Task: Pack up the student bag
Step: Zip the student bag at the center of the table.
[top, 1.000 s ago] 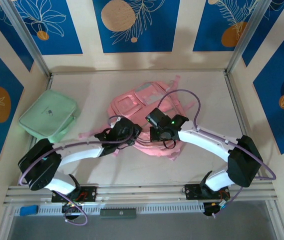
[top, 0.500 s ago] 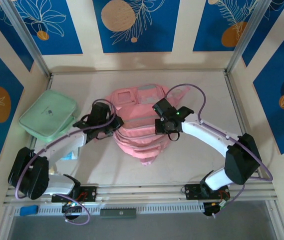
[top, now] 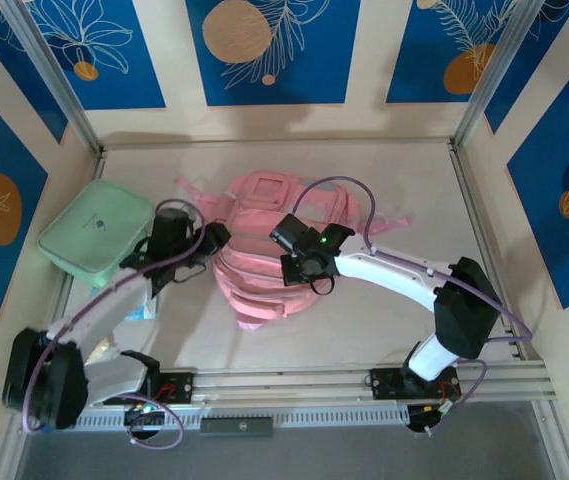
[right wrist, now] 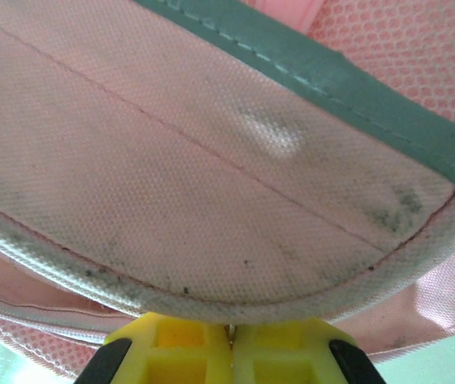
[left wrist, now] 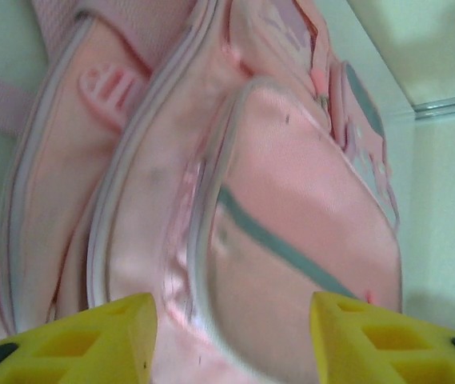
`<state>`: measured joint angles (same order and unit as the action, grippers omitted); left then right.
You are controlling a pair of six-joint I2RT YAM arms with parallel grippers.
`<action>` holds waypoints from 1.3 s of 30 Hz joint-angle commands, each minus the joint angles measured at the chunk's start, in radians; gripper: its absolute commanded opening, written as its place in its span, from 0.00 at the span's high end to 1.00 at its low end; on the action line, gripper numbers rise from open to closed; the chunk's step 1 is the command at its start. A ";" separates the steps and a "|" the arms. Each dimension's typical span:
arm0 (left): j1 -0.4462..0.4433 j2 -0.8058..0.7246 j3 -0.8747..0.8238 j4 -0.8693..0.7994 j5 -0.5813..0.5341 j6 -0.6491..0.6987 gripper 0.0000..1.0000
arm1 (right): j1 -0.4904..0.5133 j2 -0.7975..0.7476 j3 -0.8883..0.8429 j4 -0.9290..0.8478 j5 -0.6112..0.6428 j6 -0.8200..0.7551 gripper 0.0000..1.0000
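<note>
Right gripper (right wrist: 231, 330) closed, pinching bag (top: 256, 285) at piped rim. Left gripper (left wrist: 233, 324) jaws apart, holding nothing, at bag's left edge. Bag lies mid-table (top: 414, 180) between arms. Mint case (top: 99, 232) apart, far left.

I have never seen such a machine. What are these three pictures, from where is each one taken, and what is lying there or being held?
These are two robot arms, the left arm and the right arm, bolted at the near edge of a table. One picture looks down from above. The other two come from cameras on the wrists, so the yellow blocks there are each gripper's own fingers. On the table lie a pink student bag and, to its left, a mint-green case. The left gripper is open, with the bag right in front of it. The right gripper is shut and seems to pinch the bag's piped edge.
</note>
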<state>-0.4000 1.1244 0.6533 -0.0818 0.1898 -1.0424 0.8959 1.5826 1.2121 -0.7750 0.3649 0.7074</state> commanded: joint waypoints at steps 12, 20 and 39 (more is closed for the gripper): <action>-0.209 0.084 -0.045 0.174 -0.281 -0.353 0.59 | 0.013 0.007 0.024 -0.016 0.019 0.003 1.00; -0.161 0.091 0.025 0.006 -0.353 -0.235 0.96 | -0.015 -0.013 0.031 -0.094 0.078 -0.053 1.00; -0.040 0.145 0.197 -0.181 -0.200 0.139 0.88 | -0.207 -0.025 0.076 -0.070 -0.009 -0.237 0.95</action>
<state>-0.4736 1.2907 0.8192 -0.1806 0.0296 -1.0130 0.7139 1.5913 1.2751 -0.8074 0.3389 0.4992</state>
